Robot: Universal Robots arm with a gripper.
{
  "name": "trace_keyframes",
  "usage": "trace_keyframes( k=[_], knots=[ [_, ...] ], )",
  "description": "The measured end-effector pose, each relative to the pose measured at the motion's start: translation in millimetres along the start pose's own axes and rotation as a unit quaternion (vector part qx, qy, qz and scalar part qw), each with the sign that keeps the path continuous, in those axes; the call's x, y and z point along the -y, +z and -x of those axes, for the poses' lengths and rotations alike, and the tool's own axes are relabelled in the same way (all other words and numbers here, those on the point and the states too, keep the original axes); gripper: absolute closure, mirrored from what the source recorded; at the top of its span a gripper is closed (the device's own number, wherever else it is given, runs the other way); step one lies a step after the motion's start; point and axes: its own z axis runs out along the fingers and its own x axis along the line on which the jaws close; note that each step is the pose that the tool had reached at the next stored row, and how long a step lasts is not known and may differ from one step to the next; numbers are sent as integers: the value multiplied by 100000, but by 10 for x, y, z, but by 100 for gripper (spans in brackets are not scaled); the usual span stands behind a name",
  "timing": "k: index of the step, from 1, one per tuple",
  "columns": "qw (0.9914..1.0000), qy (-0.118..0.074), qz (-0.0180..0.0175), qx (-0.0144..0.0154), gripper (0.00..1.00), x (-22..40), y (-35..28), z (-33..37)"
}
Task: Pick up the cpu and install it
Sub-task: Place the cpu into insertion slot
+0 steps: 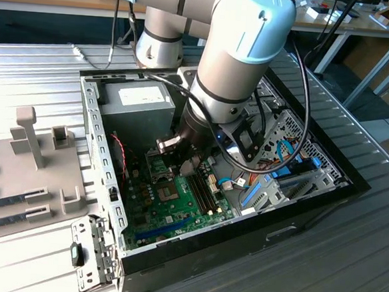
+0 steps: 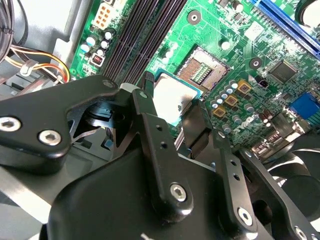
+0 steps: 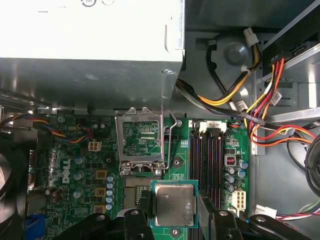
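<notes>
- Bulk of the grey and pale-blue robot arm (image 1: 234, 62) covers the middle of the open black computer case (image 1: 255, 234) in the exterior view. It hides much of the large green motherboard (image 1: 170, 208). The black hand (image 1: 179, 157) hangs low inside the case, over the board.
- In both wrist views the small, flat, square, silver-topped, green-rimmed cpu (image 3: 174, 204) is pinched by opposite edges between two black fingers (image 3: 136, 221). The hand is narrowed to the chip's width and grips it.
- The chip's underside is hidden, and whether it touches the board beneath cannot be told.
- The cpu lies level just beside the square open socket (image 3: 135, 186), on the side toward the dark memory slots (image 3: 207, 160). The chip and a finger cover one corner of the socket.
- The hinged silver socket frame (image 3: 141, 137) stands swung back, away from the socket.
- Count: one cpu, one socket, one frame, two fingers and one boxy silver power supply (image 3: 90, 45). The memory slots run under the hand, so their number is hard to count.
- Bundled red, yellow and orange wires (image 3: 260, 115) run off the edge of the first wrist view, their ends unseen.
- The case rests on a ribbed grey metal desk (image 1: 346, 263), which is cut off at the edges of the exterior view.
</notes>
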Motion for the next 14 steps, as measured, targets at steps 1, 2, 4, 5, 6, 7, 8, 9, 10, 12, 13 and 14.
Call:
trace_keyframes(
  k=[1,2,4,5,6,7,8,9,10,12,13,14],
  knots=[
    [100000,-2,0,0,53,0,3,0],
    [100000,-1,0,-1,53,1,6,0],
    [100000,0,8,4,53,1,17,0],
    [100000,-1,3,2,53,2,22,0],
    [100000,-2,1,2,53,2,27,0],
    [100000,-3,5,1,53,2,32,-1],
    [100000,-1,4,2,53,3,40,-1],
    [100000,-3,0,0,53,4,47,-1],
    [100000,-1,2,0,53,4,55,-1],
    [100000,-1,0,-1,53,5,62,-1],
    [100000,-3,1,0,53,5,70,-1],
    [100000,-2,4,1,53,6,77,-2]
  ],
)
